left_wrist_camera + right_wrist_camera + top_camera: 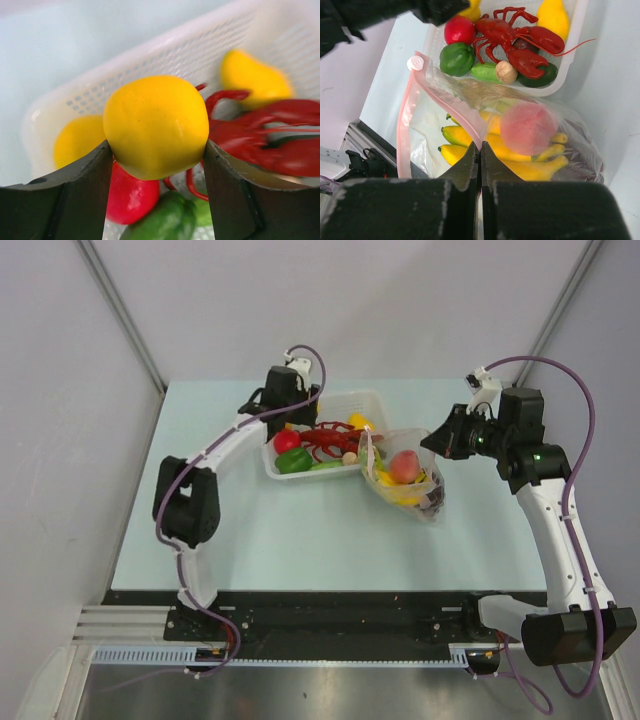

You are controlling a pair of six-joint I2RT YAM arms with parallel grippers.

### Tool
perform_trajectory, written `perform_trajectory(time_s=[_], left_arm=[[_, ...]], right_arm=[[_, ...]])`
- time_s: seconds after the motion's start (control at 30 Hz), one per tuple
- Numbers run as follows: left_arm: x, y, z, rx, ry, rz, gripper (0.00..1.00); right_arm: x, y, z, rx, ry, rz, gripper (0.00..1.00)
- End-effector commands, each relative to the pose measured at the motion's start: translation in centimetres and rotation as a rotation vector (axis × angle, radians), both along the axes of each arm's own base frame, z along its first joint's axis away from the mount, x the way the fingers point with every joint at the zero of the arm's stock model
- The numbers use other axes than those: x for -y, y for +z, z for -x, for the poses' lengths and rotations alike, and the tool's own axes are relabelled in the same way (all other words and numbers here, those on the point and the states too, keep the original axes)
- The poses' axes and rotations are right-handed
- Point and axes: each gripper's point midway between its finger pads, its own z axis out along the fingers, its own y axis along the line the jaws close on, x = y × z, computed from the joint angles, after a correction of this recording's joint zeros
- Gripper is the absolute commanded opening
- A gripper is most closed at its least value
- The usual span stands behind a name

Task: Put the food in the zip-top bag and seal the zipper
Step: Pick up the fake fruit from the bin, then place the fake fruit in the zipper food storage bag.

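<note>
Left gripper (157, 155) pinches round yellow fruit (156, 125) just above white basket (150, 60); it looks light, hard and slick, best held across its middle. Right gripper (480, 155) is clamped on limp zip-top bag (425, 115) rim, against the basket's corner

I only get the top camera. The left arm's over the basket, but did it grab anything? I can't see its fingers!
Observer: Yes. The left gripper is shut on a round yellow fruit, holding it over the white basket.
Operator: Cool! Is the right one really holding the bag?
Observer: Yes. The right gripper is shut on the zip-top bag, its fingers pinched together on the bag's edge.
Operator: Is it zipped up yet?
Observer: No. The zipper gapes wide open, with a small white tab at its far end.
</note>
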Motion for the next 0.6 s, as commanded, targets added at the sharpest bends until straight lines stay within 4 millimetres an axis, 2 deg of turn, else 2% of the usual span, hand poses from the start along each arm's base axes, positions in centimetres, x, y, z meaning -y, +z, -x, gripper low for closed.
perform_trajectory(time_s=[0.0,0.03,0.13,0.17,0.23,0.27,0.37,0.47,0.57], left_arm=[[3.5,14.2,3.2,0.242,-0.191,0.216,0.56],[4.0,16.8,4.8,0.275,-0.245,0.254,0.55],[7.3,19.7,9.6,0.281,-0.463,0.336,0.55],[8.4,21.1,12.0,0.296,-0.535,0.351,0.55],[10.0,22.4,15.2,0.316,-0.671,0.364,0.55],[11.1,23.4,17.5,0.333,-0.742,0.378,0.55],[13.6,23.9,21.9,0.332,-0.918,0.396,0.54],[15.5,22.7,24.0,0.310,-1.009,0.353,0.52],[17.2,20.2,24.6,0.247,-1.040,0.328,0.53]], right_arm=[[0.0,2.6,0.1,0.091,0.012,0.004,0.00],[0.0,2.7,0.1,0.094,0.012,0.003,0.00],[0.1,2.7,0.1,0.098,0.011,0.007,0.00],[0.1,2.7,0.0,0.096,0.011,0.006,0.00],[0.1,2.6,0.0,0.093,0.012,0.002,0.00],[0.2,2.7,-0.2,0.099,0.010,0.000,0.00],[0.1,2.9,-0.3,0.104,0.020,-0.009,0.00],[0.0,3.1,-0.3,0.111,0.028,-0.015,0.00],[0.0,3.1,-0.2,0.113,0.031,-0.015,0.00]])
